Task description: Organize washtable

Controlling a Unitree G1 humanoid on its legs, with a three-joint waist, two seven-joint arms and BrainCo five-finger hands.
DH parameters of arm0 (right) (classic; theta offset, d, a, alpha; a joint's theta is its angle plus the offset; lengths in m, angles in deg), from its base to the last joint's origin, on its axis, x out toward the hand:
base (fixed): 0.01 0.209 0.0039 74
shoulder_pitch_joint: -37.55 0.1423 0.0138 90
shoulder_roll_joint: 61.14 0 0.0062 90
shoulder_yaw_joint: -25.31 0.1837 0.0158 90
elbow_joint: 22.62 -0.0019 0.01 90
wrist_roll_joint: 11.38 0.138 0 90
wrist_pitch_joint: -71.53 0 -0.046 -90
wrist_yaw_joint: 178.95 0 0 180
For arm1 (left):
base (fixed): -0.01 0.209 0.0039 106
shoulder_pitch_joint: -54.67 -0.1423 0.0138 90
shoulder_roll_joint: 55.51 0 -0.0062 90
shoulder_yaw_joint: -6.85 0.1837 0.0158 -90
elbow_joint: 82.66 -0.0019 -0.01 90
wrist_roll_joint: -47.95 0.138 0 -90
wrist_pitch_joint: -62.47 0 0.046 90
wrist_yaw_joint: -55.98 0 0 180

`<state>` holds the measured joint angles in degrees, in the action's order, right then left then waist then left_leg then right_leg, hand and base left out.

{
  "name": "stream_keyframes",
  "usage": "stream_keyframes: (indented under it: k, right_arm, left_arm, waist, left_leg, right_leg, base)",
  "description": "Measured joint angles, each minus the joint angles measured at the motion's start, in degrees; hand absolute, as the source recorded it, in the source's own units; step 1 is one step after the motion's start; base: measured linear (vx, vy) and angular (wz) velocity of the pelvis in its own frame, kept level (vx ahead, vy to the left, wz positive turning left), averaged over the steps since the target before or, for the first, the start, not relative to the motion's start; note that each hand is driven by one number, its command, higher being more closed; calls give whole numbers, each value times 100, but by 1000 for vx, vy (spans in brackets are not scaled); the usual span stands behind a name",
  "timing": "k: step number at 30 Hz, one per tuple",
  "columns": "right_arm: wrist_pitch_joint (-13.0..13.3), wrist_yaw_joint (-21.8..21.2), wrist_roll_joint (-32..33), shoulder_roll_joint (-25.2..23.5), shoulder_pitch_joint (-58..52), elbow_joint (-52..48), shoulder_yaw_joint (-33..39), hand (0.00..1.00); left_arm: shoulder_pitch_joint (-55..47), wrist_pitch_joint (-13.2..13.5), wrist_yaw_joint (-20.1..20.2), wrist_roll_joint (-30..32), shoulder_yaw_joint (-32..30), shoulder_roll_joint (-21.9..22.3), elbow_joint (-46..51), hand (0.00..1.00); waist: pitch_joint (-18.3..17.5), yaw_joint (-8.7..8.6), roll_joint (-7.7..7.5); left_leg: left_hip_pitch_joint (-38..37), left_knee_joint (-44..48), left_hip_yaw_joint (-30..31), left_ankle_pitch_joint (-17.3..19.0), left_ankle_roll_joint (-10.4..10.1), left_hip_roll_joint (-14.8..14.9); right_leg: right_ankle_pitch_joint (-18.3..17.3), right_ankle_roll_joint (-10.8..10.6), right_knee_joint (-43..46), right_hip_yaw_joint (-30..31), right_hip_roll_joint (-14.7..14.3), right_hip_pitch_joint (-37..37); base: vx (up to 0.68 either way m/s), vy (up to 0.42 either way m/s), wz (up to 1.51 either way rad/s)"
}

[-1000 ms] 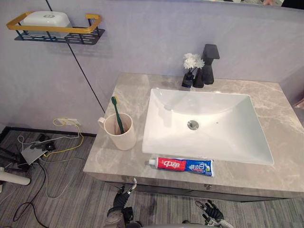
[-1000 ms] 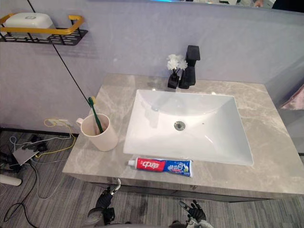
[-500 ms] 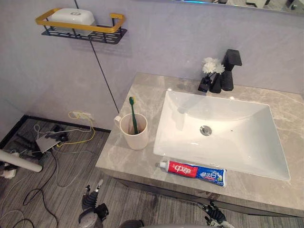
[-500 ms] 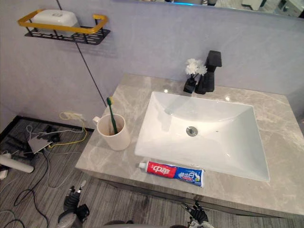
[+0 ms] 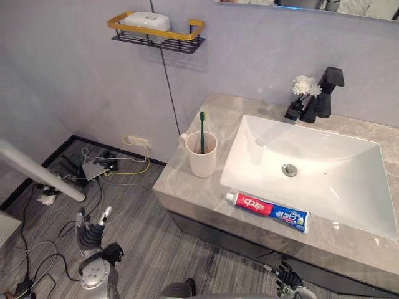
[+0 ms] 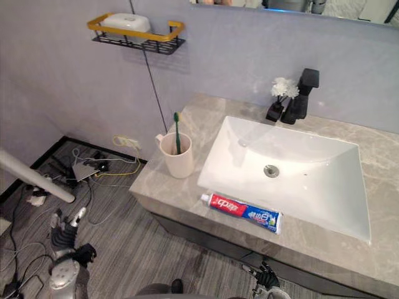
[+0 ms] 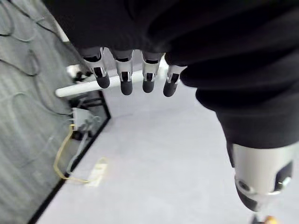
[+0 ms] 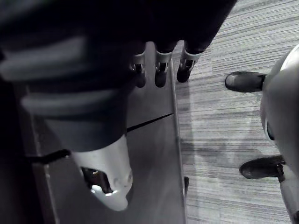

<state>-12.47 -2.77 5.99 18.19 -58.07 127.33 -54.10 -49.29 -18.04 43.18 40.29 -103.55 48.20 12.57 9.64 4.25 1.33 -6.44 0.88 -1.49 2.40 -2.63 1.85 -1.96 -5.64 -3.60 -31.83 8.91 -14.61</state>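
Observation:
On the grey marble counter [image 5: 181,180] a beige cup [image 5: 202,159] holds a green toothbrush [image 5: 202,129], left of the white sink [image 5: 324,174]. A red and blue toothpaste tube [image 5: 268,210] lies flat along the counter's front edge, before the sink. My left hand [image 5: 92,232] is raised over the floor, far left of the counter, fingers [image 7: 124,81] relaxed and empty. My right hand [image 5: 287,275] hangs below the counter's front edge by the cabinet front [image 8: 154,163], fingers [image 8: 160,70] straight, holding nothing.
A black faucet [image 5: 325,93] and a small vase of white flowers [image 5: 302,90] stand behind the sink. A black and gold wall shelf [image 5: 156,32] carries a white soap box [image 5: 146,20]. Cables and a power strip [image 5: 100,165] lie on the floor by a white pole [image 5: 37,177].
The camera has swung left, so the counter now sits further right in the picture. My left hand shows higher and further out to the left; both hands stay empty.

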Motion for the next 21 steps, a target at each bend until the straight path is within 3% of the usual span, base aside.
stream_keyframes:
  k: [9,21]
  right_arm:
    - [-3,-13,88,30,-233,184,13,0]
    - [29,-144,289,15,-256,302,24,0]
  left_arm:
    - [251,239,353,576,1815,-22,1979,0]
    - [705,496,516,1202,2858,-390,3094,0]
  waist:
    - [-123,-51,-48]
    - [-239,-56,-72]
  left_leg:
    - [-9,29,-13,-82,-7,23]
    - [-37,112,-52,-68,4,42]
  right_leg:
    - [107,-12,-62,82,-71,4]
    - [106,-9,-62,238,-77,-14]
  base:
    - [-8,13,-5]
    - [14,16,-4]
